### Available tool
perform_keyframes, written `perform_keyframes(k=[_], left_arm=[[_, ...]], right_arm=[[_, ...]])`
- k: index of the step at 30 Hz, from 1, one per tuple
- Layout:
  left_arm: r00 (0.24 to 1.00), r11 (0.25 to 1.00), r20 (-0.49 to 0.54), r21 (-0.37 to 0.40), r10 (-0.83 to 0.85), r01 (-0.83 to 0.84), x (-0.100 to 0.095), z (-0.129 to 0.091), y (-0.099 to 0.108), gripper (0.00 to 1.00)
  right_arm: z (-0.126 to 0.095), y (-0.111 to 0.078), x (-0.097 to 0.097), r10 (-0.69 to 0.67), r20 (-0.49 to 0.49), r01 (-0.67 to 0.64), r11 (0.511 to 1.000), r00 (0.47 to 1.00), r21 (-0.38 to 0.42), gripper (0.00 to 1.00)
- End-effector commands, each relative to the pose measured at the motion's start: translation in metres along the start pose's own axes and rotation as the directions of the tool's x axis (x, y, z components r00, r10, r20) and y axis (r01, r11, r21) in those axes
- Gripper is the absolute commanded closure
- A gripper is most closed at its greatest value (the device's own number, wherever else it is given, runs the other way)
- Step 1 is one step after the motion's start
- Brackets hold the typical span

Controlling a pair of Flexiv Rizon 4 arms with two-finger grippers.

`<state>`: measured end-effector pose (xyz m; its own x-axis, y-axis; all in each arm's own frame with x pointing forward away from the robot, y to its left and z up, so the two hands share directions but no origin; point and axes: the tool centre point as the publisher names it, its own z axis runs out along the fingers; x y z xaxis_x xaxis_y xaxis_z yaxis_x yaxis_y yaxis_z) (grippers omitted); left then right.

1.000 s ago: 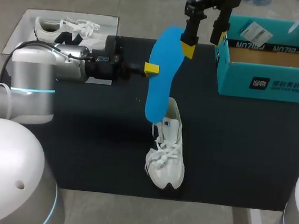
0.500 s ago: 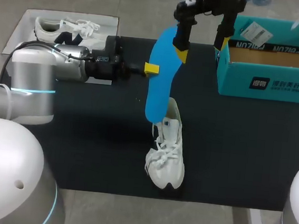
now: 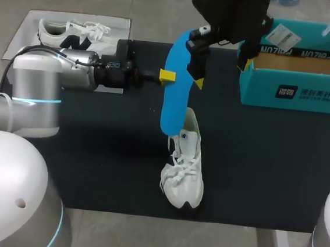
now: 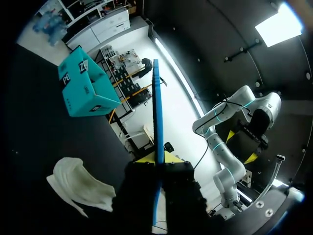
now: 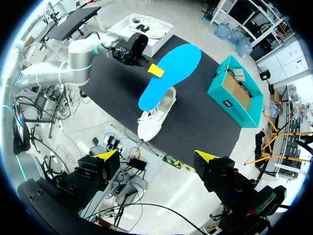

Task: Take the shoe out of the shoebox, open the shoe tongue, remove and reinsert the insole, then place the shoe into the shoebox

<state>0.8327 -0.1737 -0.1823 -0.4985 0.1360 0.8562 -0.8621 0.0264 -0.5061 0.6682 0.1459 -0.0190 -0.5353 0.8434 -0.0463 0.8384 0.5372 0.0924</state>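
Shoe (image 3: 184, 166) lies on the black mat (image 3: 266, 168) near the left claw (image 3: 167, 76), which clamps the blue insole (image 3: 172, 107); the right claw (image 3: 218, 70), fingers apart, hides the insole's far end.

Left wrist: insole (image 4: 156, 112) edge-on between the fingers, shoe (image 4: 80, 183) beside them.

Right wrist: claw (image 5: 156, 155) spread high above shoe, insole, box (image 5: 230, 108).

A black table (image 3: 266, 168) fills the middle of the head view. Just beside its far left corner lies a white open box. In the white box rest white shoes (image 3: 74, 33) with dark side markings and loose white laces; whether one or a pair I cannot tell. A white printed tag (image 3: 283, 34) lies tilted at the far wall of the shoebox (image 3: 296, 92)
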Motion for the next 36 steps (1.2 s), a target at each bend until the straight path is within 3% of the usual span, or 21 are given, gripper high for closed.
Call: perform_keyframes(k=[1,30,32,36], left_arm=[[1.0,1.0,0.003,0.0,0.0,0.0,0.001,0.0,0.001,1.0],[1.0,1.0,0.003,0.0,0.0,0.0,0.001,0.0,0.001,1.0],[0.985,0.986,0.063,-0.055,0.161,-0.158,0.007,-0.004,0.01,1.0],[0.898,0.898,0.017,-0.032,0.44,-0.439,0.024,-0.017,0.026,1.0]], right_arm=[[0.002,0.001,-0.007,-0.036,-0.065,0.035,0.999,0.997,-0.026,0.0],[0.002,0.001,-0.007,-0.036,-0.065,0.035,0.999,0.997,-0.026,0.0],[0.002,0.001,-0.007,-0.036,-0.065,0.035,0.999,0.997,-0.026,0.0],[0.002,0.001,-0.007,-0.036,-0.065,0.035,0.999,0.997,-0.026,0.0]])
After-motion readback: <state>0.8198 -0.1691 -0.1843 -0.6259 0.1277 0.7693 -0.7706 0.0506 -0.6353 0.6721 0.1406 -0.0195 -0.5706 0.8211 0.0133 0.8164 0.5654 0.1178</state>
